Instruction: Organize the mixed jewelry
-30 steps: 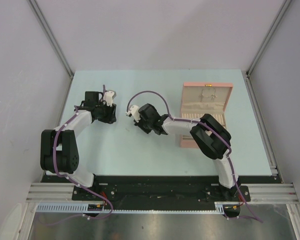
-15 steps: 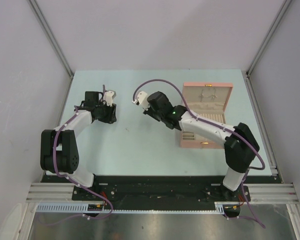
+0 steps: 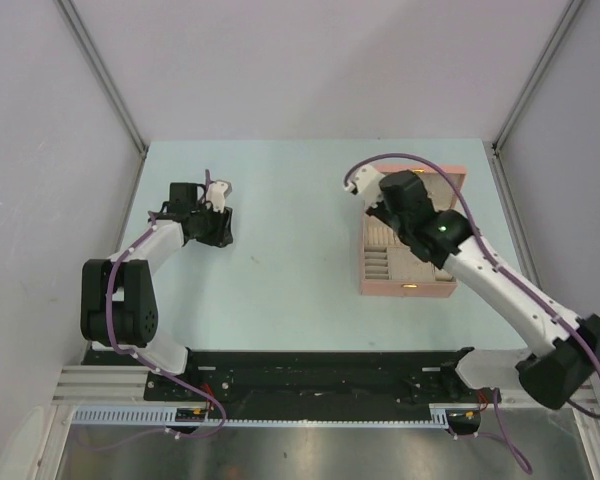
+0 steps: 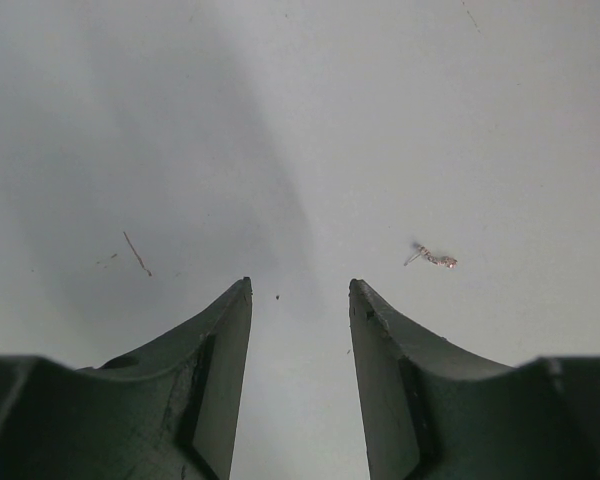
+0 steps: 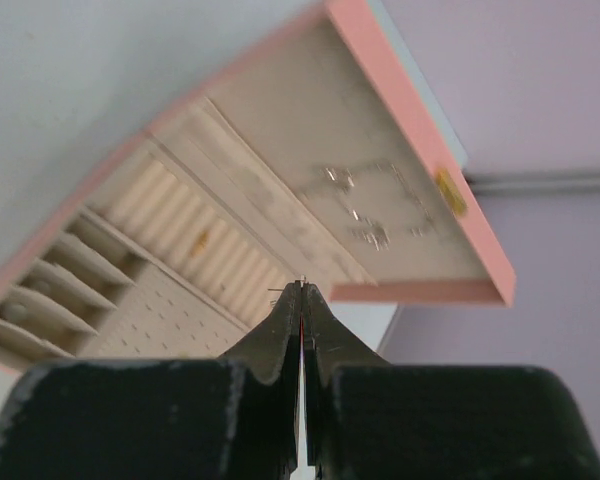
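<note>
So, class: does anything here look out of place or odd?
Yes: one tiny metallic piece lies loose on the table, beside the open left claw, not inside the open pink box.

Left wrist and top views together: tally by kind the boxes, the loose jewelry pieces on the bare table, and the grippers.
pink box: 1
loose metallic piece on the table: 1
grippers: 2 (left gripper open, right gripper shut)
Total: 4
</note>
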`<state>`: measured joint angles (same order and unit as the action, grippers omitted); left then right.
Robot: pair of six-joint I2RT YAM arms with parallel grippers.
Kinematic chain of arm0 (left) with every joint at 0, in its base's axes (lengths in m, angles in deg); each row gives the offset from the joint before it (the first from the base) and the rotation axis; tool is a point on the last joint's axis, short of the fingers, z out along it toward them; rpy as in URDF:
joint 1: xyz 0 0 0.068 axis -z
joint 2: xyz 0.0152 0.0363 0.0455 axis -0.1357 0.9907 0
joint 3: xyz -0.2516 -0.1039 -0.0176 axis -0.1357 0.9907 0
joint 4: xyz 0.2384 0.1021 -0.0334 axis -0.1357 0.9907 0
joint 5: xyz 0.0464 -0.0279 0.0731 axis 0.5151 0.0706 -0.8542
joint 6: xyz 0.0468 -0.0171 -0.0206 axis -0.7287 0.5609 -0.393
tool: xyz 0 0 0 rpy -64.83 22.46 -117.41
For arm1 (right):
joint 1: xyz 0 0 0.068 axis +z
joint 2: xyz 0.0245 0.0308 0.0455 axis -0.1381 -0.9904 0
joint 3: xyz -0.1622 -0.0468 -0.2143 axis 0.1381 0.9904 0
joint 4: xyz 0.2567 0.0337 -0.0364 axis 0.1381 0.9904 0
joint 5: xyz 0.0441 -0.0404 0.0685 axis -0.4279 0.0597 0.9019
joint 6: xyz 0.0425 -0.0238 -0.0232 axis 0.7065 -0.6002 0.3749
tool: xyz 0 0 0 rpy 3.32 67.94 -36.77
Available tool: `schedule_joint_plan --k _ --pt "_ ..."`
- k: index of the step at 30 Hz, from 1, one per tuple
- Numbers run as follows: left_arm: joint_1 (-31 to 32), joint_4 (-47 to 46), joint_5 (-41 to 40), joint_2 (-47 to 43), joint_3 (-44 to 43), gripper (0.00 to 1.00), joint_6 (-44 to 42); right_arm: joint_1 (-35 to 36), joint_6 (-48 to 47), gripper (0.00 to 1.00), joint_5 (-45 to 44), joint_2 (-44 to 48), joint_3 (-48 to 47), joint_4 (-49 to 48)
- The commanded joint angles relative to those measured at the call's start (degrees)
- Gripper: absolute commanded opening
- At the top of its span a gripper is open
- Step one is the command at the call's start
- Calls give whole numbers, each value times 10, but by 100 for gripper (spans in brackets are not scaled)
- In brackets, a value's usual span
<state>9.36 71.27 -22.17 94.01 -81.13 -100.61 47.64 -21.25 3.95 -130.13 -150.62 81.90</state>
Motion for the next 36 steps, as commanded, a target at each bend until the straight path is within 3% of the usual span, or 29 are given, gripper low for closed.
schedule_joint_plan --k 1,7,12,24,36 --pt "-5 -9 19 -23 -8 49 12 -53 -26 0 -5 86 56 60" --pt "-5 -13 25 -18 -7 49 18 -89 -43 0 -4 177 143 47" --pt "-5 -12 27 -21 -7 49 22 -91 -45 0 -13 190 195 19" --pt "-5 -9 25 -40 1 51 21 -67 -19 0 -6 106 216 -44" --pt "-5 -28 26 -92 19 53 23 -4 -5 0 -68 23 232 -95"
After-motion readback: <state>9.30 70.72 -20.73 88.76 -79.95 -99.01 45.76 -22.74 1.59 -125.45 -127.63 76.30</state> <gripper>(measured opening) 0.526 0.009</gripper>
